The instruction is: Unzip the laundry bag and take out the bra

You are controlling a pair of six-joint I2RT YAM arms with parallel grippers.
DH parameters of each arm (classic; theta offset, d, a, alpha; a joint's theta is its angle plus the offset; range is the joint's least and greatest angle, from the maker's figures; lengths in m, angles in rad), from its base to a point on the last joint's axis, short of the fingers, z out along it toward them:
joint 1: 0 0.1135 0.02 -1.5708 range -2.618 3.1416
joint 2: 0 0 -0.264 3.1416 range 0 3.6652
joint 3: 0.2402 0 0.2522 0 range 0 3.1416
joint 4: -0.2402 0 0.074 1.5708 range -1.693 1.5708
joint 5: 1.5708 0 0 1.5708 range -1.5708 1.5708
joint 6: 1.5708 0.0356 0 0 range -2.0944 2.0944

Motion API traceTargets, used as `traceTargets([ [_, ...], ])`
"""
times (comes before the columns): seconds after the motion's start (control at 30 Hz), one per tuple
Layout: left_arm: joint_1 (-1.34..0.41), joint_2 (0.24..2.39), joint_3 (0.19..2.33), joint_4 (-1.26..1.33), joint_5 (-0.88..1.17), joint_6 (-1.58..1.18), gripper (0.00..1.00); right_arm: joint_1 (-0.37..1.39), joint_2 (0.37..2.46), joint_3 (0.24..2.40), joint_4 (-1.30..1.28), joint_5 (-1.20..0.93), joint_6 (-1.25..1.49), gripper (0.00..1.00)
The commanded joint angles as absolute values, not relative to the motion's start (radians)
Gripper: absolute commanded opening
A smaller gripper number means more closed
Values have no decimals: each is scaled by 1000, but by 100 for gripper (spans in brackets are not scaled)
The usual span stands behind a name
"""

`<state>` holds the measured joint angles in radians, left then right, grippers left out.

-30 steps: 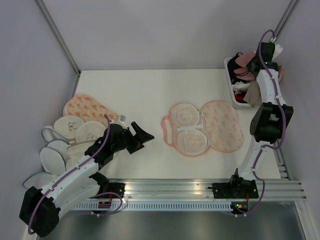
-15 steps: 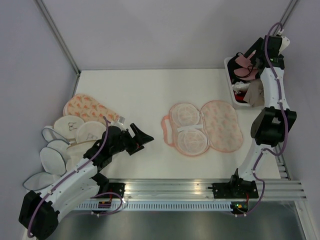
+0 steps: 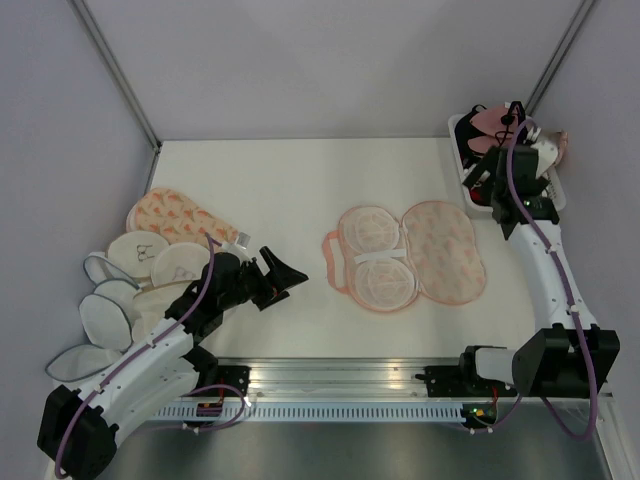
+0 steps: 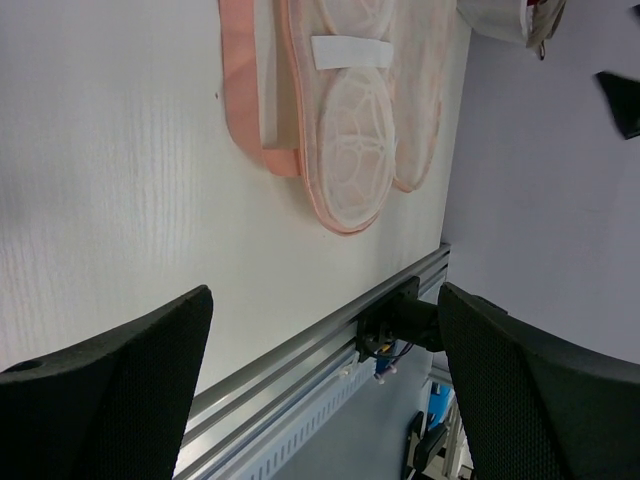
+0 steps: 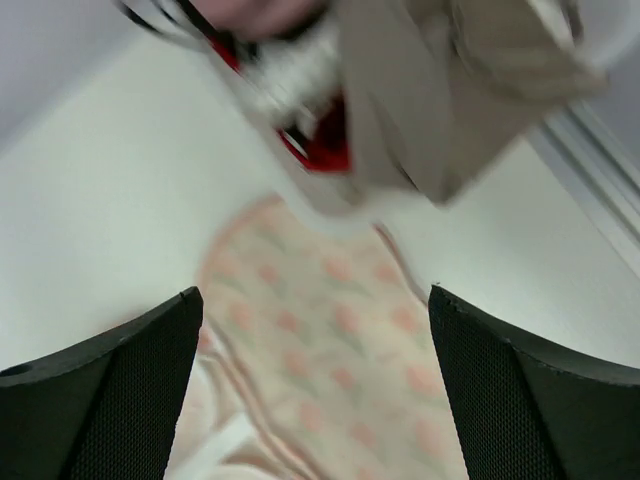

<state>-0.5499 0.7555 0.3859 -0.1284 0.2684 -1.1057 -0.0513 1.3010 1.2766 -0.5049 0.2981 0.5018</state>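
The laundry bag (image 3: 410, 255) lies opened flat mid-table, its left half showing white mesh lining and its right half the peach printed fabric. It also shows in the left wrist view (image 4: 350, 130) and, blurred, in the right wrist view (image 5: 330, 340). The pink bra (image 3: 483, 119) with black trim rests on top of other garments in the white bin (image 3: 457, 135) at the back right. My right gripper (image 3: 487, 185) (image 5: 315, 400) hangs open beside the bin, nothing between its fingers. My left gripper (image 3: 285, 272) (image 4: 325, 390) is open and empty, left of the bag.
A second peach printed pouch (image 3: 170, 215) and several white mesh pouches (image 3: 130, 285) are piled at the left edge. The bin also holds a beige garment (image 5: 450, 100) and red and black items. A metal rail (image 3: 400, 380) runs along the near edge.
The right gripper went from shut to open above the bin, and its arm then swung slightly up and toward the bag. The left arm has stayed still.
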Motion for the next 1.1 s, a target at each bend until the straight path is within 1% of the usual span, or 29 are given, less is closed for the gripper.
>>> traceTargets([
  [0.0, -545, 729, 377, -86, 307, -1092, 96, -52, 1252, 1016, -539, 390, 511, 98],
  [0.07, -545, 721, 371, -84, 310, -1091, 96, -54, 1218, 919, -572, 451, 515, 98],
  [0.17, -543, 707, 351, -69, 314, -1095, 96, -54, 1198, 824, -559, 468, 525, 98],
  [0.27, -543, 709, 322, -37, 319, -1107, 96, -52, 1247, 798, -566, 423, 546, 98],
  [0.43, -543, 721, 269, 35, 341, -1137, 96, -52, 1341, 741, -520, 419, 601, 98],
  [0.7, -543, 719, 232, 55, 353, -1144, 96, -55, 1445, 657, -423, 396, 721, 98],
  [0.8, -543, 721, 229, 55, 350, -1144, 96, -57, 1460, 649, -393, 371, 715, 95],
  [0.87, -543, 724, 227, 60, 345, -1146, 96, -57, 1462, 637, -361, 348, 707, 80],
  [0.9, -543, 732, 226, 64, 344, -1146, 96, -55, 1462, 631, -342, 309, 687, 69],
  [0.93, -543, 735, 227, 66, 347, -1146, 96, -57, 1463, 617, -324, 292, 683, 41],
  [1.0, -543, 745, 225, 69, 348, -1149, 96, -55, 1482, 611, -292, 226, 660, 11],
  [1.07, -543, 749, 224, 69, 350, -1147, 96, -55, 1506, 604, -261, 175, 641, 0],
])
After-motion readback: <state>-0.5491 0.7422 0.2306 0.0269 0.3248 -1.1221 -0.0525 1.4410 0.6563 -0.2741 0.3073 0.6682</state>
